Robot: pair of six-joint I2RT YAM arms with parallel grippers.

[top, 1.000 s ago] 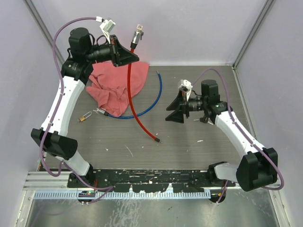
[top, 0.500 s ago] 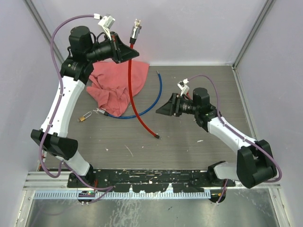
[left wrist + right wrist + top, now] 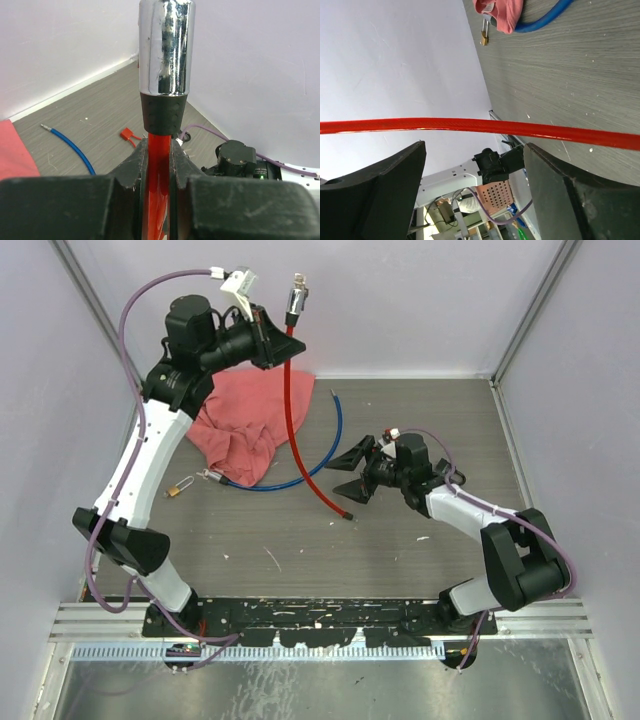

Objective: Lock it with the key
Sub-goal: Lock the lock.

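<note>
Top: left jaws pinch the red cable lock [image 3: 300, 420] just under its chrome head [image 3: 298, 295], held high. Its lower run passes just beyond the spread right jaws. Padlock [image 3: 180, 487] lies on the table [image 3: 450, 420] by the pink cloth [image 3: 240, 420].
Left wrist: jaws pressed on the cable.
Right wrist: cable crosses just beyond the open jaws, clear of both.

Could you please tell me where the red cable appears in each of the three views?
Top external: the red cable descends from upper centre to mid-frame.
Left wrist: red cable upright at centre, between the jaws.
Right wrist: red cable horizontal across the middle.
Shared landmark: the blue cable, in all three.
</note>
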